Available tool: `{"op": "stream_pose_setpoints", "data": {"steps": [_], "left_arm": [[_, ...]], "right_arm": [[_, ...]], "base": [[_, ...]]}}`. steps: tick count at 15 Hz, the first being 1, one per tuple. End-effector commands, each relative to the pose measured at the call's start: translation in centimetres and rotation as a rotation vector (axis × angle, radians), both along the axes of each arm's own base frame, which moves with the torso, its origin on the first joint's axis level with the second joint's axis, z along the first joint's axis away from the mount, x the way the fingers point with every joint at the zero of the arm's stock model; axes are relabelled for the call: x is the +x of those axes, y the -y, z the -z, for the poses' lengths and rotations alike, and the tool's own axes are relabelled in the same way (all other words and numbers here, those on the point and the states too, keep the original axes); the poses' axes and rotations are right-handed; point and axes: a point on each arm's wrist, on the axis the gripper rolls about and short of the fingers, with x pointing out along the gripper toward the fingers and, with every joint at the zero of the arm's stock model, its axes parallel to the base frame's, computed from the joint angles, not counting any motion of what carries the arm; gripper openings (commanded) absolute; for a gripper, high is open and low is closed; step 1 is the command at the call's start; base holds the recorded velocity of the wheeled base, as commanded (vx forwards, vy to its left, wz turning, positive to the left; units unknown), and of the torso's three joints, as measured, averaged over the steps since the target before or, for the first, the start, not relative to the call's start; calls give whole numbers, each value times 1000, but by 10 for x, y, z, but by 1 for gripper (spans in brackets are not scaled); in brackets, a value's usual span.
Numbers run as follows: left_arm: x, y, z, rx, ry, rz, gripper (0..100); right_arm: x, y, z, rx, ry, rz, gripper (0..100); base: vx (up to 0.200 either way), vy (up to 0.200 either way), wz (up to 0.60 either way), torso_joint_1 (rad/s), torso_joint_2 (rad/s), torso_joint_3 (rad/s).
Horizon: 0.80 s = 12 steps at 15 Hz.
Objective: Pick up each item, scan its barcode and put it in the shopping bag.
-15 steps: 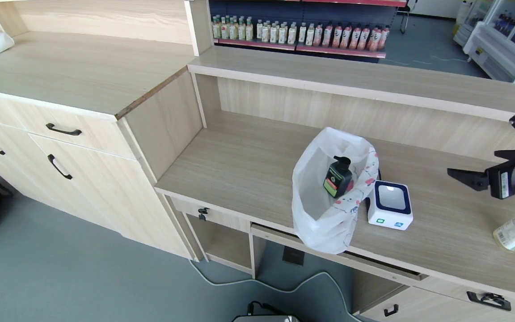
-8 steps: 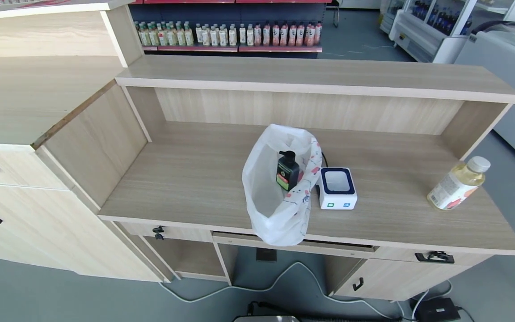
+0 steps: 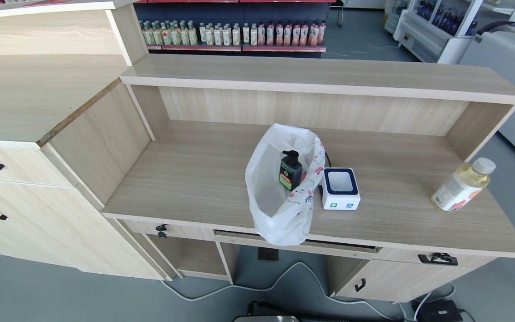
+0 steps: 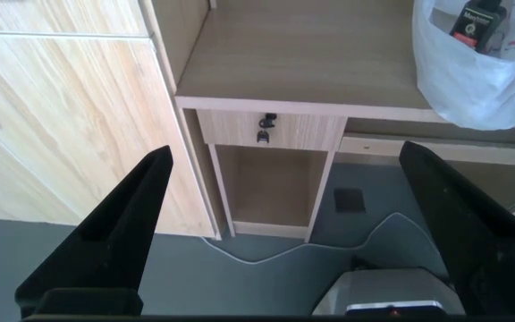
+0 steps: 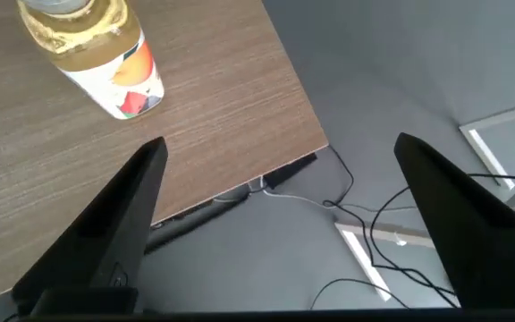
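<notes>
Although the whole head view has swung across since a second ago, that is the camera turning. The tabletop (image 3: 204, 179) carries everything where it was. The shopping bag (image 3: 271, 201) stands open at the middle of the front edge. The right end effector (image 5: 280, 152), over the right end a second ago, now sits just off the right front corner, fingers wide apart and empty. The left end effector (image 4: 284, 152) hangs before the front edge toward the left corner, fingers also apart. The scanner (image 3: 340, 190) sits just beside the bag. The drink bottle (image 3: 461, 185) stands upright near the right edge, unscanned, and is likely the next grasp. The pump bottle (image 3: 290, 172) is already bagged.
</notes>
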Motion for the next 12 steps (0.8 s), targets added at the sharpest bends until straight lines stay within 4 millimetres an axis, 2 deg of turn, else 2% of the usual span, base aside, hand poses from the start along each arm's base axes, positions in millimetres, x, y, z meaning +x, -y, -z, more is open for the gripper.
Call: {"op": "stream_pose_setpoints", "data": {"steps": [1, 5, 9, 12], "left_arm": [[0, 0, 0, 0, 0, 0, 100], [0, 0, 0, 0, 0, 0, 100], [0, 0, 0, 0, 0, 0, 100], [0, 0, 0, 0, 0, 0, 100]], "right_arm": [[40, 5, 38, 45, -65, -60, 100], [73, -13, 49, 5, -3, -160, 100], [84, -23, 57, -17, -32, -214, 100], [92, -20, 65, -82, -35, -238, 100]], "base": [[0, 0, 0, 0, 0, 0], [0, 0, 0, 0, 0, 0], [0, 0, 0, 0, 0, 0], [0, 0, 0, 0, 0, 0]]}}
